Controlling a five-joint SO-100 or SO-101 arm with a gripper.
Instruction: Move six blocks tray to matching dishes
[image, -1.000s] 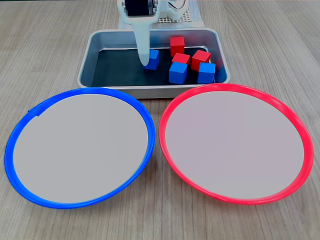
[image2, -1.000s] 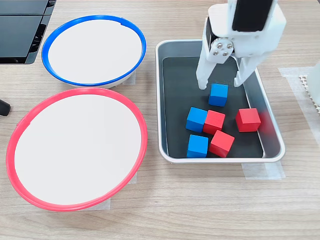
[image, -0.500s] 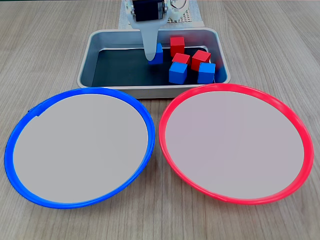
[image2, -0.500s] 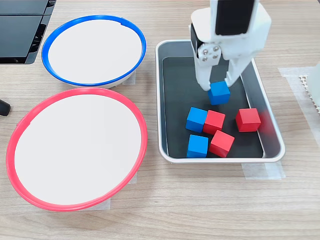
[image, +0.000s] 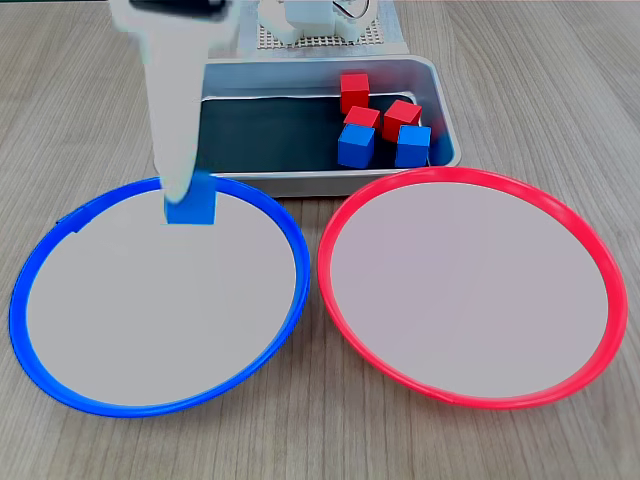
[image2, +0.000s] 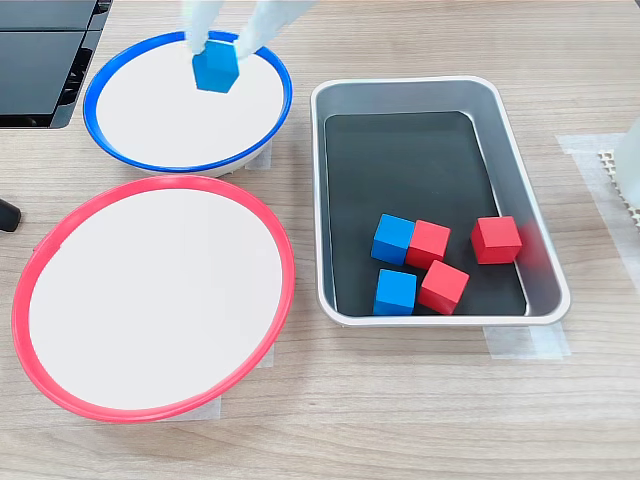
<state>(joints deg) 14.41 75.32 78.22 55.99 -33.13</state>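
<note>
Gripper (image2: 224, 45) pinches a blue block (image2: 214, 67) between its fingers, hanging over the blue-rimmed dish (image2: 120, 158) near its far edge. Best to lower it close to the pale centre before letting go, so the cube doesn't bounce or roll out. Off to its side, the tray (image2: 340, 95) holds two blue and three red blocks.
</note>
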